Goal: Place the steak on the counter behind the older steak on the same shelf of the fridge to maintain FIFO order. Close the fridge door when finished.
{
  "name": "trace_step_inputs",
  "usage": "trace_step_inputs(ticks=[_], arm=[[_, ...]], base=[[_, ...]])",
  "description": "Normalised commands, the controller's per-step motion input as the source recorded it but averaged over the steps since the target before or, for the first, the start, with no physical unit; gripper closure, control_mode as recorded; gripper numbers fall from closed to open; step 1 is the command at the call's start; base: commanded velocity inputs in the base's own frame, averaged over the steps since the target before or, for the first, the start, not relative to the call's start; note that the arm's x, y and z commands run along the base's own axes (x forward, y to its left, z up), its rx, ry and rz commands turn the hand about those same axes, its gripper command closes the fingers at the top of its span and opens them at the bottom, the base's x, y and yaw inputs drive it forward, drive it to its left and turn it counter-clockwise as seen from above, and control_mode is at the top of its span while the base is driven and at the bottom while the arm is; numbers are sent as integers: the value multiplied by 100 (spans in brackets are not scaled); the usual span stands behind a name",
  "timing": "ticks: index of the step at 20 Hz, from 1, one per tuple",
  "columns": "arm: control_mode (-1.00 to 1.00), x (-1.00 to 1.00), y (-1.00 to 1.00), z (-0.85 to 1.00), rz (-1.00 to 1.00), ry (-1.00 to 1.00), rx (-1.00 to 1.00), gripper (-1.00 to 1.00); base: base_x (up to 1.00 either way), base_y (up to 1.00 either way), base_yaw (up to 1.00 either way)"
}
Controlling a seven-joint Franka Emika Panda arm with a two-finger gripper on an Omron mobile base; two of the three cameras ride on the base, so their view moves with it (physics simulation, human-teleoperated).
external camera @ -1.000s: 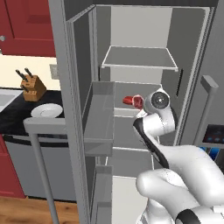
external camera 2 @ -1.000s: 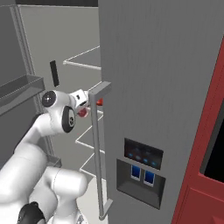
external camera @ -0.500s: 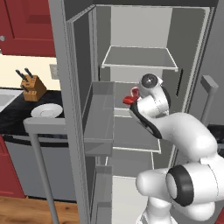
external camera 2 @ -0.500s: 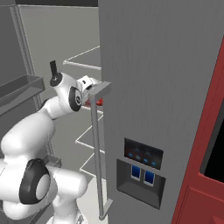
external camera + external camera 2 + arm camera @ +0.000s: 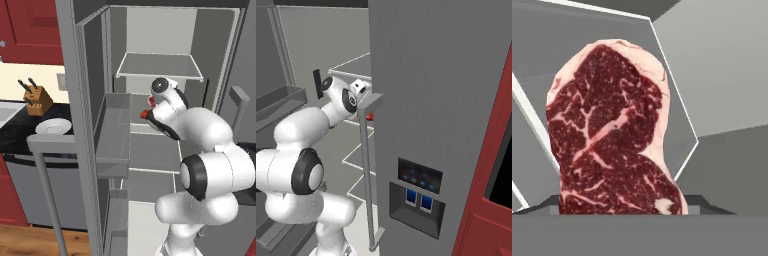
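The end effector [image 5: 619,212] is clamped on the steak [image 5: 609,132], which rises toward twelve o'clock in the hand view, inside the fridge [image 5: 165,60]. Likely limp, slick and light; best gripped across its thick middle

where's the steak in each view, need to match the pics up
Left base view: the steak is a small red patch at centre, beside the arm's wrist, inside the fridge.
Right base view: left of centre, almost hidden behind the arm's wrist.
Hand view: it covers the middle, dark red with pale marbling.
Shared landmark: the white-edged fridge shelf.
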Motion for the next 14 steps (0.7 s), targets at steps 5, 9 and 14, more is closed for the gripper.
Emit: trace_step_inputs(ticks=[5, 9, 14], arm=[[-100, 68, 0, -32, 15, 0, -14, 100], [-100, 63, 0, -46, 17, 0, -11, 100], [-100, 49, 0, -11, 12, -4, -8, 100]], base=[[0, 0, 0], [0, 0, 0], [0, 0, 0]])
